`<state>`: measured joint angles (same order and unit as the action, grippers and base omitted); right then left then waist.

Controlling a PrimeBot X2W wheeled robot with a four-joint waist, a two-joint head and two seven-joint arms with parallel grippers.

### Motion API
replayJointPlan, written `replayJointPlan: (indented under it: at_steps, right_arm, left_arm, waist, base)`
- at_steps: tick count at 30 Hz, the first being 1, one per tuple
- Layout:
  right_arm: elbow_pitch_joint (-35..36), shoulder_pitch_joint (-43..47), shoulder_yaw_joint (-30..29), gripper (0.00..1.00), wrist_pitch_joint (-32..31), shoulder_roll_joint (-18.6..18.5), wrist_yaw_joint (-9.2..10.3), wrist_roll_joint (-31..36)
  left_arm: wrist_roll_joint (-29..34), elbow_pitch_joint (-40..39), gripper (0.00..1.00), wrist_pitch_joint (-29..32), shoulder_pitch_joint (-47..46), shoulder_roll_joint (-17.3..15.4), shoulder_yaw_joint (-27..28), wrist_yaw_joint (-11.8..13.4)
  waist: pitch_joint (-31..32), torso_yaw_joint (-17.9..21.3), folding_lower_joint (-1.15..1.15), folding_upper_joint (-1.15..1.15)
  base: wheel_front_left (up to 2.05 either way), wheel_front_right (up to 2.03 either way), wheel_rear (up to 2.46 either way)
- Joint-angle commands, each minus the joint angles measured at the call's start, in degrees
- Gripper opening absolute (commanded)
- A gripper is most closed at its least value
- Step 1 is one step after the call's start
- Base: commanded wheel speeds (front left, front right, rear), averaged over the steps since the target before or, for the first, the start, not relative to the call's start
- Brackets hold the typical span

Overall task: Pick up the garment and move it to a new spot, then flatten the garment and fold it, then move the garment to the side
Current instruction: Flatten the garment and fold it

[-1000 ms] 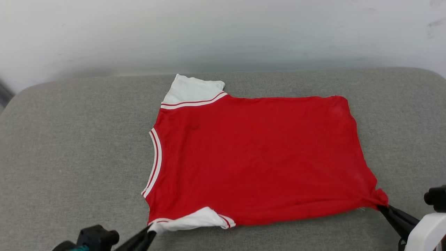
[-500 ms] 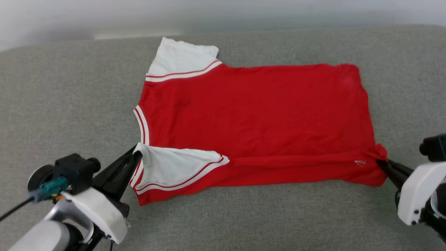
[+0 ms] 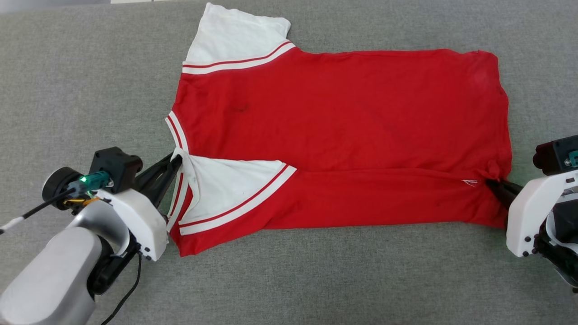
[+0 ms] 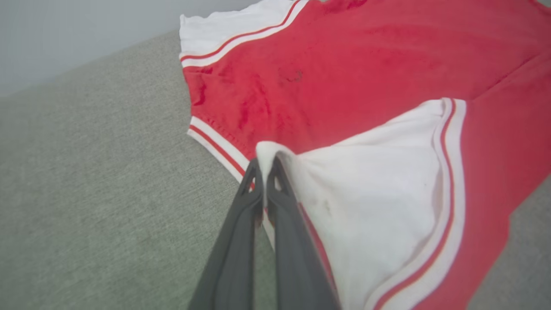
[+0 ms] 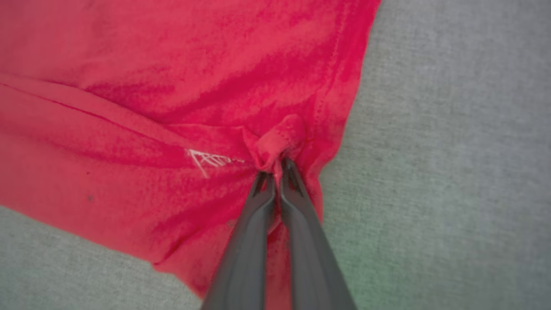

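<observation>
Clamped on the garment [image 3: 343, 122] lying on the worktop [image 3: 67, 67], the left pincer [image 3: 177, 158] at nine o'clock and the right pincer [image 3: 490, 183] at three are laying down its near edge, already lifted a moment ago and folded toward twelve, so this fold is finishing.

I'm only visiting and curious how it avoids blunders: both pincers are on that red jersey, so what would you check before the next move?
1. Left gripper pinches the garment at its white sleeve tip: ok.
2. Right gripper pinches the bunched red hem corner: ok.
3. Folded near edge runs fairly straight between both grips: ok.
4. Far half lies flat, only faint wrinkles: ok.
5. Whole garment rests on the grey cushion, nothing overhanging: ok.
6. How many fabric layers each grip holds: cannot tell.
</observation>
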<state>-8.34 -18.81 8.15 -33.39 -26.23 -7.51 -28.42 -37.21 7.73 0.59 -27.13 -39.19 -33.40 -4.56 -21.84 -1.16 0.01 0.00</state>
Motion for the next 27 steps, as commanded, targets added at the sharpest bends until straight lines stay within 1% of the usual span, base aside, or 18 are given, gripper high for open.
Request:
replayJointPlan:
  at_steps: [1,2,3,4,5,9,11,14,16,18,19,20,22,27]
  right_arm:
    - [-1.2,-0.6,1.1,0.0,-0.4,0.1,0.04,1.0]
    - [-1.2,-0.6,1.1,0.0,-0.4,0.1,0.04,1.0]
    - [-1.5,-0.6,1.2,0.0,-0.3,0.2,0.04,1.1]
    - [-1.9,-0.7,1.0,0.19,-0.1,0.3,0.04,1.3]
    - [-2.2,-0.8,0.8,1.0,0.2,0.5,0.04,1.5]
    - [-1.6,-0.3,1.1,1.0,1.0,0.3,0.04,2.2]
    - [-0.8,0.3,1.3,1.0,1.1,0.0,0.04,2.8]
    - [0.8,1.7,1.1,1.0,0.6,-0.5,0.04,4.2]
    - [2.3,3.2,0.4,1.0,-0.5,-0.4,0.04,5.5]
    - [3.8,4.9,-1.0,1.0,-2.2,0.6,0.04,6.4]
    - [4.6,5.8,-2.0,1.0,-3.1,1.4,0.04,6.7]
    - [5.5,6.8,-3.1,1.0,-4.1,2.3,0.04,6.9]
    - [7.4,9.1,-4.9,1.0,-6.3,3.8,0.04,7.5]
    - [13.1,13.1,-8.2,1.0,-8.9,7.6,0.04,9.6]
  left_arm:
    - [0.9,2.8,0.03,-0.7,-1.5,1.3,-0.8,-0.4]
    - [0.9,2.8,0.03,-0.7,-1.5,1.3,-0.8,-0.4]
    - [1.2,3.9,0.33,-0.9,-1.8,1.9,-1.2,-0.4]
    - [1.4,5.3,0.71,-1.3,-2.2,2.5,-1.5,-0.5]
    - [1.3,6.3,1.0,-1.6,-2.4,3.2,-1.7,-0.3]
    - [0.1,9.7,1.0,-3.0,-1.8,5.4,-1.2,0.9]
    - [-1.3,10.7,1.0,-2.3,-0.4,5.8,-0.6,1.7]
    - [-3.0,10.1,1.0,-1.8,1.5,5.7,0.8,4.1]
    - [-4.3,8.7,1.0,0.1,4.1,5.0,1.1,5.5]
    - [-5.9,6.1,1.0,2.1,6.6,4.2,1.8,7.5]
    - [-7.5,4.4,1.0,2.6,7.8,4.3,2.7,8.6]
    - [-8.7,2.3,1.0,3.3,9.3,4.5,3.3,9.4]
    - [-10.3,-1.9,1.0,5.0,12.4,3.7,3.6,11.0]
    - [-11.4,-10.1,1.0,9.5,17.9,1.4,3.4,16.2]
  waist:
    - [0.0,-0.2,-0.01,0.0]
    - [0.0,-0.2,-0.01,0.0]
    - [0.1,-0.2,-0.01,0.0]
    - [0.4,-0.3,-0.01,0.0]
    - [0.7,-0.3,-0.01,0.0]
    - [2.7,-0.3,-0.01,0.0]
    - [4.0,-0.2,-0.01,0.0]
    - [5.8,-0.1,-0.01,0.0]
    - [7.0,0.0,-0.01,0.0]
    - [7.9,0.1,-0.01,0.0]
    - [8.3,0.2,-0.01,0.0]
    - [8.6,0.3,-0.01,0.0]
    - [8.9,0.4,-0.01,0.0]
    - [8.2,1.0,-0.01,0.0]
  base:
    - [0.0,0.0,0.0]
    - [0.0,0.0,0.0]
    - [0.0,0.0,0.0]
    - [0.0,0.0,0.0]
    - [0.0,0.0,0.0]
    - [0.0,0.0,0.0]
    - [0.0,0.0,0.0]
    - [0.0,0.0,0.0]
    - [0.0,0.0,0.0]
    - [0.0,0.0,0.0]
    - [0.0,0.0,0.0]
    - [0.0,0.0,0.0]
    - [0.0,0.0,0.0]
    - [0.0,0.0,0.0]
